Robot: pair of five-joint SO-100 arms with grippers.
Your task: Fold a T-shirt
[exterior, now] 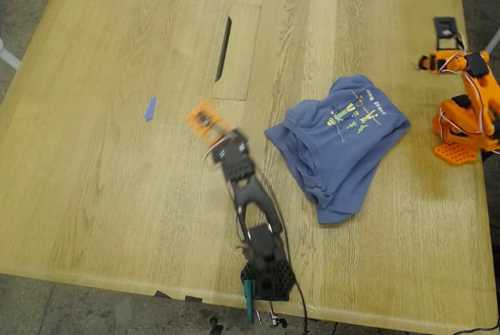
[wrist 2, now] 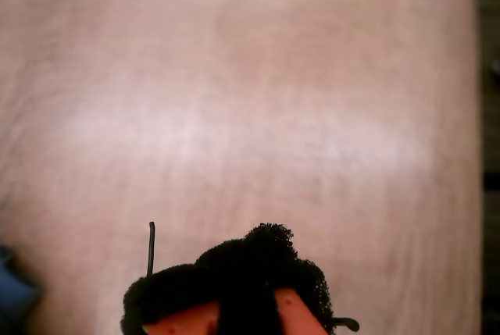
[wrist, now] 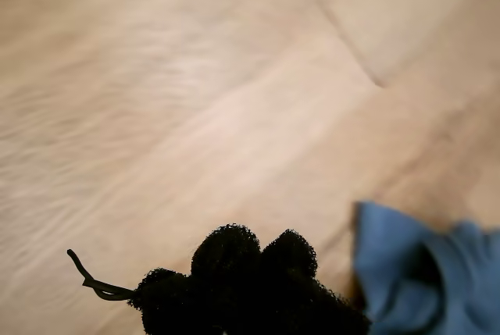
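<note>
Blurred in the exterior view, my first end effector (exterior: 205,120) hangs low over the bare wooden bench (exterior: 117,194) at the tip of a black arm (exterior: 254,194), with nothing between its black jaws. In its own wrist view only dark, fuzzy padding (wrist: 250,272) shows at the tip, so I cannot tell whether the jaws stand apart or together.

Just beside this end effector, on the exterior view's right of it, lies the T-shirt (exterior: 344,144), apart from the jaws. A fold of its blue cloth (wrist: 422,280) shows close to the padding in the first wrist view. The shirt is rumpled and partly bunched, with its chest print (exterior: 355,112) facing up.

Close beyond the first end effector sits a rectangular cover panel (exterior: 238,54) set flush in the bench, with a dark slot (exterior: 224,42) along one edge. A small blue scrap (exterior: 149,108) lies near the end effector on the exterior view's left of it.

On the far side of the T-shirt, my second end effector (exterior: 433,62) is held above the bench on an orange arm (exterior: 469,108), well clear of the cloth. Its wrist view shows dark padding (wrist 2: 258,272) over bare wood and only a sliver of blue at the frame edge. Whether its jaws are parted or closed cannot be told.
</note>
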